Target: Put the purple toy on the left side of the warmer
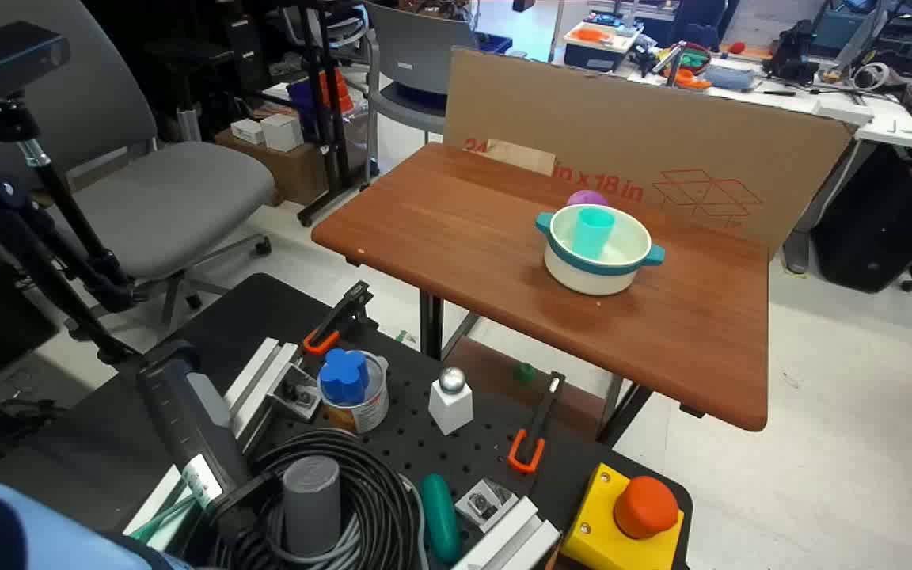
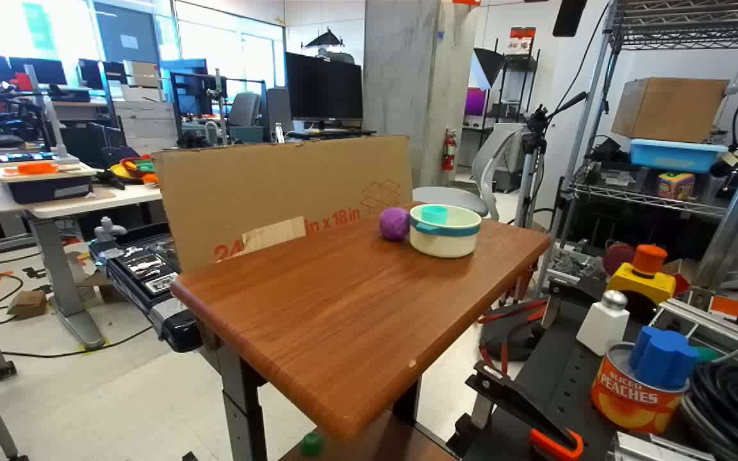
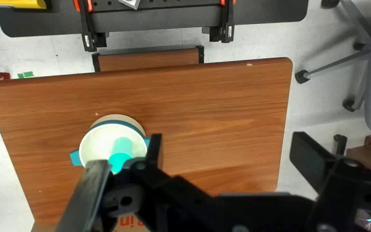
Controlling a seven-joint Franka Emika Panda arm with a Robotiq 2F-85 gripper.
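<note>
Purple toy [image 2: 394, 224] beside pot [image 2: 444, 245], tool [image 3: 227, 148] above

The tool hangs over the wooden counter [image 1: 424, 214], jaws spread wide. Well below it, the toy rests on the counter between pot and cardboard [image 2: 266, 186]; whether it touches the pot, I cannot tell. A teal cup [image 1: 594, 232] sits inside the pot. Past one counter end stands a grey chair [image 1: 179, 190].
</note>
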